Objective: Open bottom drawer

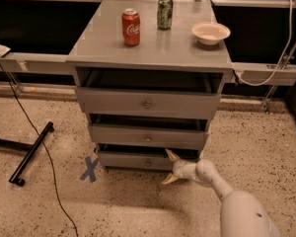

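Observation:
The bottom drawer (pixel 133 160) is the lowest and shortest grey front of the cabinet, with a small round knob (pixel 148 162) at its centre. A dark gap shows above its front panel. My gripper (pixel 169 167) sits at the drawer's right end, just right of the knob, on a white arm (pixel 237 206) coming from the lower right. It is open: one cream fingertip (pixel 171 155) points up at the drawer's top edge, the other points down toward the floor. Nothing is between them.
Above are the middle drawer (pixel 148 137) and top drawer (pixel 147 102). On the cabinet top stand a red cola can (pixel 131 27), a green can (pixel 164 12) and a white bowl (pixel 210 32). A blue tape cross (pixel 90 169), a black stand leg (pixel 31 152) and a cable (pixel 49 162) lie on the floor left.

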Controlling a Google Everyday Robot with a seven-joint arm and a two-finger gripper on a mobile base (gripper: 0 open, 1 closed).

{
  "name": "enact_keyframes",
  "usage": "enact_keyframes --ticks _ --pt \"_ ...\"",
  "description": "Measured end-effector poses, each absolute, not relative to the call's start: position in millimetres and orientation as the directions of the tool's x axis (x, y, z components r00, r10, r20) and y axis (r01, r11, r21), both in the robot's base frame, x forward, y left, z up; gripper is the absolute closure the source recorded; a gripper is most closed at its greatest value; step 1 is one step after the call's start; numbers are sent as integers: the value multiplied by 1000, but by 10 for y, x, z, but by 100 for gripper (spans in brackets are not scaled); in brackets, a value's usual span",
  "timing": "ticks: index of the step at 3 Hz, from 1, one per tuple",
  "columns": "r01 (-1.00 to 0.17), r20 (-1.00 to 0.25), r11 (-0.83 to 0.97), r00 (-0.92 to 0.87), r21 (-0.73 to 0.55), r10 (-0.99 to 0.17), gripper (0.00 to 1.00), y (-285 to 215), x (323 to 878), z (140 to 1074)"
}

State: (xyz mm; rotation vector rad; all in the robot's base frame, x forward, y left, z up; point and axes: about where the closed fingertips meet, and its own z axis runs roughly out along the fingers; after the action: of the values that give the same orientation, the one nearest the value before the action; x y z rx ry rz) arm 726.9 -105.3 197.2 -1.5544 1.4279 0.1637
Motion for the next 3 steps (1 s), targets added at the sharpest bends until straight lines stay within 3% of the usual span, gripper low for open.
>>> enact_keyframes --ticks 2,3 --pt "-814 -625 177 265 -553 -734 0 -1078 7510 1782" --pt "-817 -616 187 241 -546 -750 6 -1108 7576 1686"
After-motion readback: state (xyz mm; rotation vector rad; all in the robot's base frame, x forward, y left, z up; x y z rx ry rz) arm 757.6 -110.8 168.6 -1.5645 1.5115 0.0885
